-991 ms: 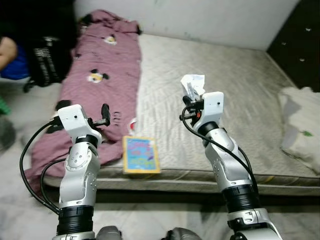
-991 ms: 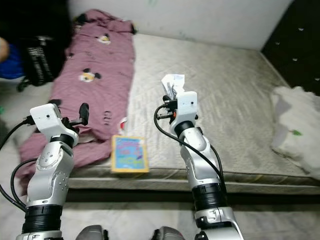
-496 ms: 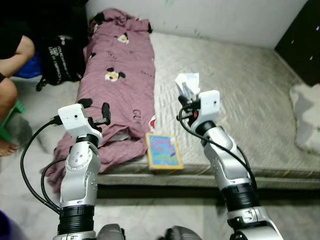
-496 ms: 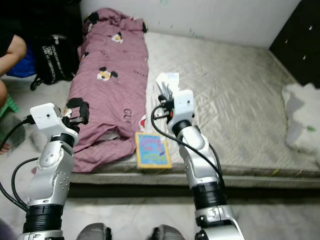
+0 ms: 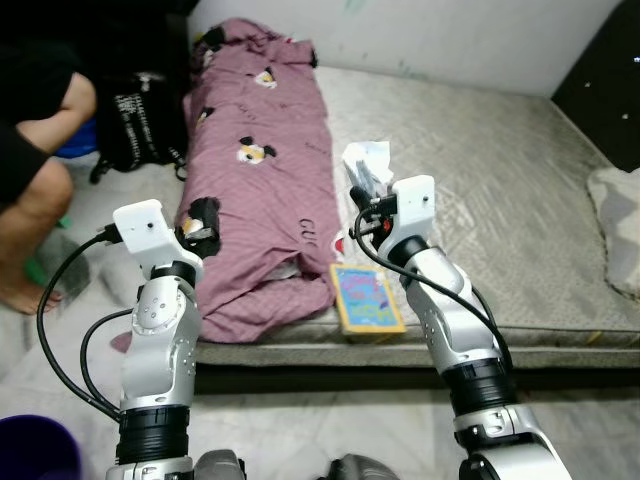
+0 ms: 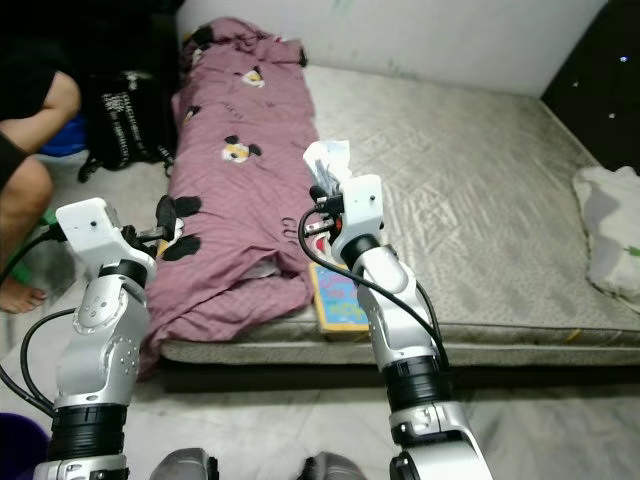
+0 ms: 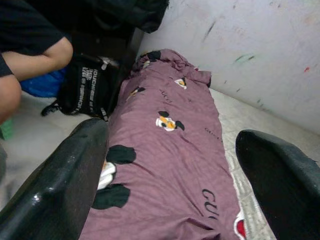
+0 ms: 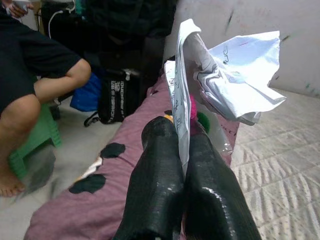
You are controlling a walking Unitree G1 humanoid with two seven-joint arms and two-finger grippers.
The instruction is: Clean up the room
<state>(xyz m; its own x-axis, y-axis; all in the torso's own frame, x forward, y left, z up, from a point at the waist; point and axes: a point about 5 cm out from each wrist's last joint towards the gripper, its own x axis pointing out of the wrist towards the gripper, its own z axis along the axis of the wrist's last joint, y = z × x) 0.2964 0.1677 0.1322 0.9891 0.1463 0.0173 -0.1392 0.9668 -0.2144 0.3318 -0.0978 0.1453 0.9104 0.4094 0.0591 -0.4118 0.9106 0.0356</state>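
**Right gripper pinches crumpled paper over the bed**

Right gripper (image 8: 181, 150) has its two black fingers pressed together on a crumpled white paper (image 8: 227, 75), holding it up above the mattress (image 5: 520, 210). The right arm is bent and raised in front of the bed's near edge. Left gripper (image 7: 172, 170) is raised too, its fingers spread wide with nothing between them, pointing toward a purple blanket (image 5: 265, 200) spread along the mattress's left side. A colourful book (image 5: 367, 298) lies at the near edge beside the blanket. A black bag (image 5: 140, 115) stands on the floor, with a seated person (image 5: 35, 170) next to it. White bedding (image 5: 618, 225) lies far right.
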